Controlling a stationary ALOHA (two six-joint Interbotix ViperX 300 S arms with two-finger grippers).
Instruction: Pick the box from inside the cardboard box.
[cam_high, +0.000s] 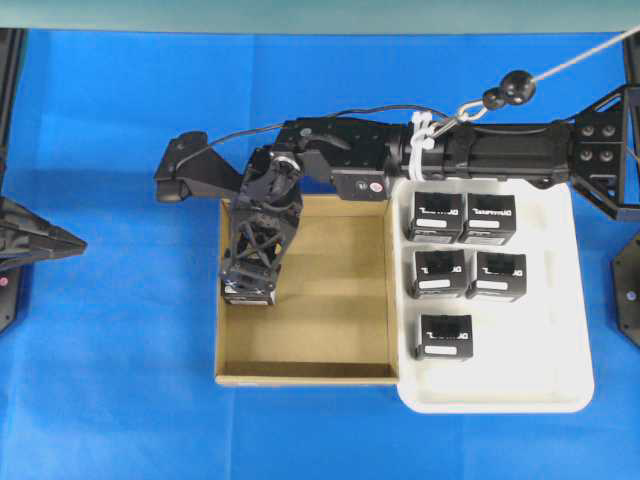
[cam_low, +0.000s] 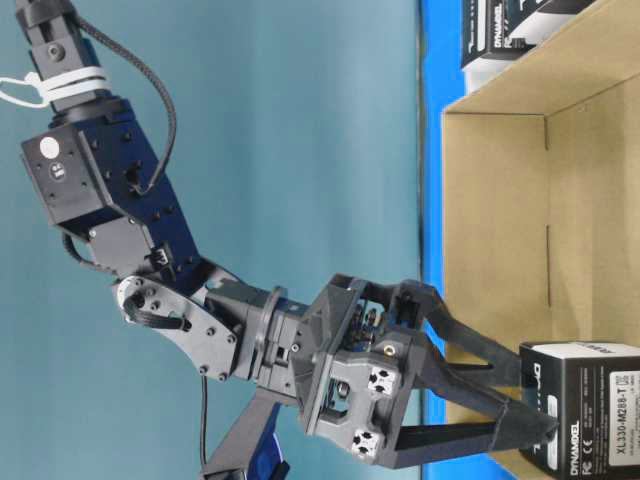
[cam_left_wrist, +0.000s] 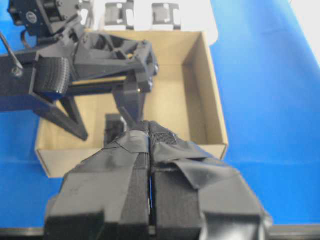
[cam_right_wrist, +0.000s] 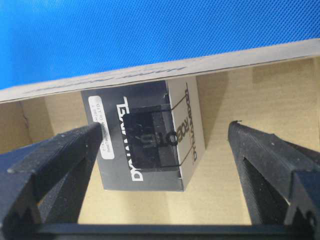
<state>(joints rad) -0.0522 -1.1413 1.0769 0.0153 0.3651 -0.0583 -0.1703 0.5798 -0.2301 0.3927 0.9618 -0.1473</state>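
We've got the right gripper (cam_right_wrist: 165, 165) down, jaws spread wide, around the box (cam_right_wrist: 142, 135) mid-frame; prob light, stiff, slick, so grabbing opposite flat sides.

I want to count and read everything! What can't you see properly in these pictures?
- Overhead: the box in the cardboard box is mostly covered by the right end effector.
- Overhead: lettering on the five boxes in the white tray is too small to read.
- Left wrist: the shut left end effector blocks the carton's front; the box barely shows.
- Right wrist: the carton is cut off by the edges.
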